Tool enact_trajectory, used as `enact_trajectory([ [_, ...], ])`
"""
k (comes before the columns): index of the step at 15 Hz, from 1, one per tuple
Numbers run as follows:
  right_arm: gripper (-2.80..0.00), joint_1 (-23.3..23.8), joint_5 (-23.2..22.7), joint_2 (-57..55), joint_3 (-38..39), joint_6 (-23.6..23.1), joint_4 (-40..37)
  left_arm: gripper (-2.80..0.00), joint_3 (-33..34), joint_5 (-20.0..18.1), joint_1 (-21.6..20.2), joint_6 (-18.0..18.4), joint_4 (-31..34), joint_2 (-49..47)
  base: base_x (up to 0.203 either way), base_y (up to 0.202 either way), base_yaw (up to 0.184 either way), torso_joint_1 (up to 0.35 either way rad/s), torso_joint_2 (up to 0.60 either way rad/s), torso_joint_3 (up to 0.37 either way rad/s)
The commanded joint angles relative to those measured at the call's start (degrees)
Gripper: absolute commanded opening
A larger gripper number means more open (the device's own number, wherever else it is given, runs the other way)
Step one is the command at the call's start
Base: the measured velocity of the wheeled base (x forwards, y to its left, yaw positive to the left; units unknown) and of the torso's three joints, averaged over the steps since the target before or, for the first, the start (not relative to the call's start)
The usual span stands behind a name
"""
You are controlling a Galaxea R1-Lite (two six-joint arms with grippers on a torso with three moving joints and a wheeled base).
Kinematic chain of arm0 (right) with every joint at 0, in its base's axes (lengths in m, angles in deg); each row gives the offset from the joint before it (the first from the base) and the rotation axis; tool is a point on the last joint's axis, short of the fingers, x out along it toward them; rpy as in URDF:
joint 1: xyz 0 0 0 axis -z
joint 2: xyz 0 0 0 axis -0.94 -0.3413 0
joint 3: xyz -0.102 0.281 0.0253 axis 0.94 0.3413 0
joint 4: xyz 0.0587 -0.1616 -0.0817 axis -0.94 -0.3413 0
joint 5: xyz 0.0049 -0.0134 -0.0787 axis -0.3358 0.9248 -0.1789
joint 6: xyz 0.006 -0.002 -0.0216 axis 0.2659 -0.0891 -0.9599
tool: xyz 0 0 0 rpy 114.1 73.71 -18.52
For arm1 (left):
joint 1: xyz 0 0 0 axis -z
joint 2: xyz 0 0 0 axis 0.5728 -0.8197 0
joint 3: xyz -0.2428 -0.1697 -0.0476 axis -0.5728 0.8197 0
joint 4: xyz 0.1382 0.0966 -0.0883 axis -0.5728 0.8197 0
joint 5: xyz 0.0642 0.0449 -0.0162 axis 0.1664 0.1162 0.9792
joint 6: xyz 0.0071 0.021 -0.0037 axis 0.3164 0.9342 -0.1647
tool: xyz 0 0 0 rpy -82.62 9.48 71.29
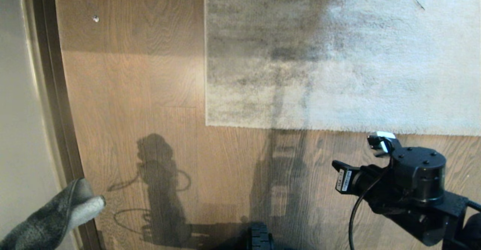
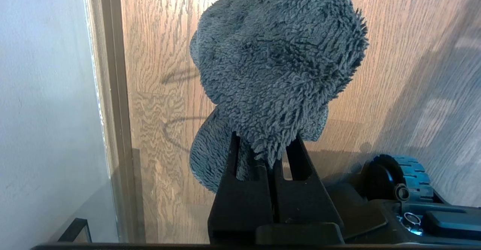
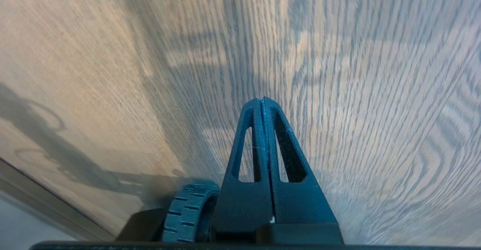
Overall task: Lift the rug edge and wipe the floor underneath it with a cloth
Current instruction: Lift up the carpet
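Observation:
The pale grey rug fills the upper right of the head view, and its near rug edge lies flat on the brown wood floor, ending in a corner. My left gripper hangs at the lower left by the wall, shut on the dark grey fuzzy cloth. The cloth bunches over the fingertips and hides them. My right arm reaches in at the lower right, just short of the rug edge. My right gripper is shut and empty, its fingers pressed together over bare floor.
A dark skirting strip and a pale wall run down the left side. The robot's base wheel shows at the bottom centre. A small white speck lies on the floor at the far left. Arm shadows fall across the planks.

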Motion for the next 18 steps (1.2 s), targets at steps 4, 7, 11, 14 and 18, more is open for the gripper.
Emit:
enact_trajectory([
  [4,0.00,-2.6,3.5,-2.8,0.0,5.2,1.1,-2.80,0.0,0.0,0.0,0.0,0.0,0.0,0.000,0.000,0.000,0.000,0.00,0.000],
  [7,0.00,-6.2,5.6,-5.4,-0.9,8.2,4.4,-2.80,0.0,0.0,0.0,0.0,0.0,0.0,0.000,0.000,0.000,0.000,0.00,0.000],
  [11,0.00,-6.7,6.1,-10.6,-2.3,8.5,17.0,-2.80,0.0,0.0,0.0,0.0,0.0,0.0,0.000,0.000,0.000,0.000,0.00,0.000],
  [14,0.00,-7.4,6.2,-12.7,-3.5,8.8,18.7,-2.80,0.0,0.0,0.0,0.0,0.0,0.0,0.000,0.000,0.000,0.000,0.00,0.000],
  [18,0.00,-7.6,6.3,-14.2,-7.4,13.6,18.5,-2.80,0.0,0.0,0.0,0.0,0.0,0.0,0.000,0.000,0.000,0.000,0.00,0.000],
])
